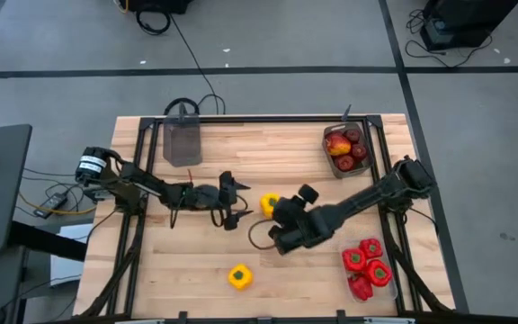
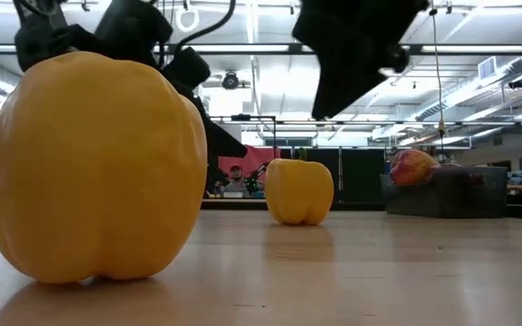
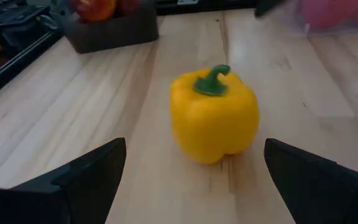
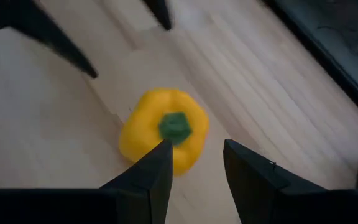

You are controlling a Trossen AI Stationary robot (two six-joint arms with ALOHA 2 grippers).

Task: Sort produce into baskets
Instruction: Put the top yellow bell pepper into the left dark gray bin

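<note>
Step in hand: collecting the yellow pepper [image 1: 269,205] at the centre of the high view, resting on the surface [image 1: 268,157]. The left end effector [image 1: 232,202] is released and faces it; the right end effector [image 1: 288,223], apparently part-released, hangs over it. Next: one closes on it for the empty grey basket [image 1: 183,142], upper left.

Counted two yellow peppers [image 1: 269,204] on the table; three baskets [image 1: 183,142]; about four red peppers [image 1: 368,264] in one; roughly four apples [image 1: 343,148] in another.
</note>
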